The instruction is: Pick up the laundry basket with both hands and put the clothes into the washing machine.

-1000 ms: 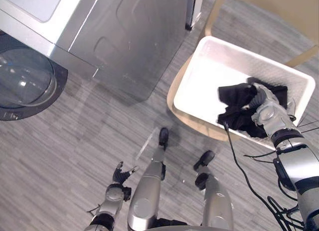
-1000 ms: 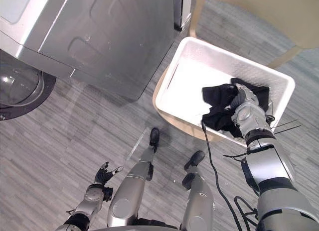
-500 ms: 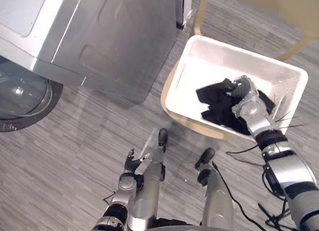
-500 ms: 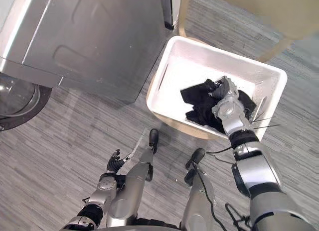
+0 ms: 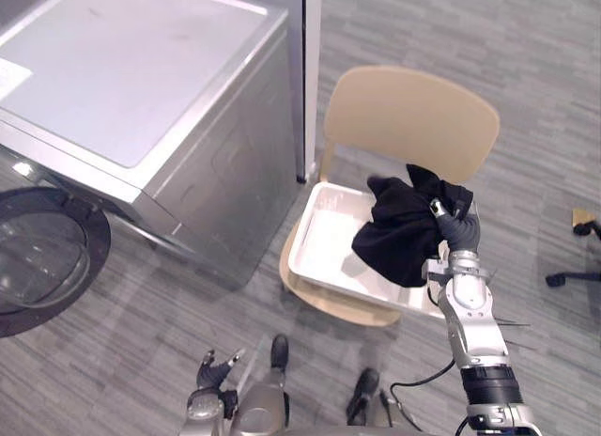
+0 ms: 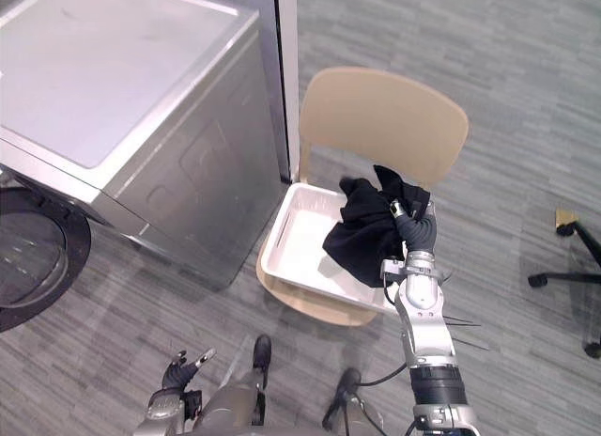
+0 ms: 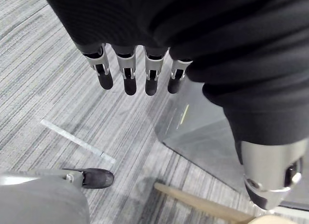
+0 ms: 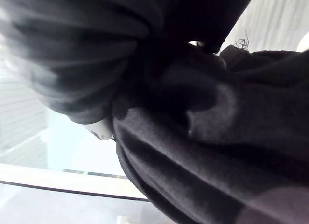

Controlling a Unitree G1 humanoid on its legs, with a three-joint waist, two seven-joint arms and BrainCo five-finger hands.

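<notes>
- Step in hand: carrying clothes to the machine. My right hand [image 5: 457, 234] held the black garment [image 5: 399, 239], fingers closed into the bunched cloth.
- The garment hung from that hand, over the white plastic laundry basket [image 5: 324, 243], which sat on the pale wooden chair [image 5: 408, 116]. I could not tell whether the hem touched the basket.
- My left hand [image 5: 214, 372] was low near the grey floor, its fingers [image 7: 126, 74] straight and empty.
- The silver-grey washing machine [image 5: 122, 88] stood well apart to my left, its round glass door [image 5: 38, 262] open.
- Judged next: swing the right hand leftward and down to the opening, keeping the cloth bunched so that it does not drag.
</notes>
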